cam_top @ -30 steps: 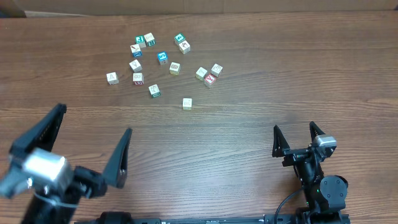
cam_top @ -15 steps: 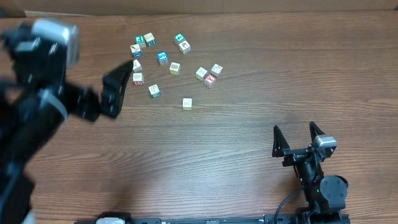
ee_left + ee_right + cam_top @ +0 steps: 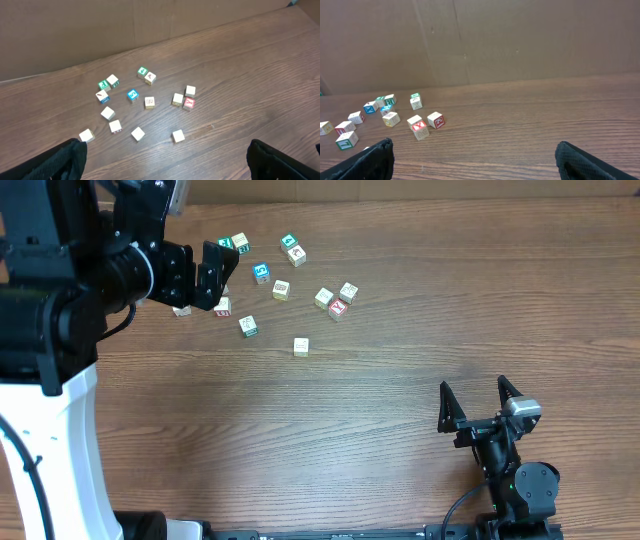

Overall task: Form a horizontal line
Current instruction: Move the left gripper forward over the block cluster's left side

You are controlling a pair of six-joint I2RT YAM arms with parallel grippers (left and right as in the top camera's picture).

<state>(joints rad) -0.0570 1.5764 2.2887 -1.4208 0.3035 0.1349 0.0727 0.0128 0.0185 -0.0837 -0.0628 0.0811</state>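
Several small wooden picture cubes (image 3: 281,289) lie scattered at the back left of the table, mostly apart; no straight touching row shows. Among them are a blue-faced cube (image 3: 261,272), a red-faced cube (image 3: 338,308) and a lone pale cube (image 3: 301,346) nearest the front. My left gripper (image 3: 215,278) is raised over the left side of the cluster, open and empty, and hides some cubes in the overhead view. In the left wrist view (image 3: 165,165) the whole scatter lies below it. My right gripper (image 3: 473,390) is open and empty at the front right, far from the cubes.
A brown cardboard wall (image 3: 100,30) stands along the table's back edge, just behind the cubes. My left arm's white column (image 3: 60,440) fills the left side of the overhead view. The right wrist view shows the red cube (image 3: 435,120) far ahead on the left.
My left arm has swung from the front left down and back to the left side of the cube cluster. The cubes and my right arm have not moved.
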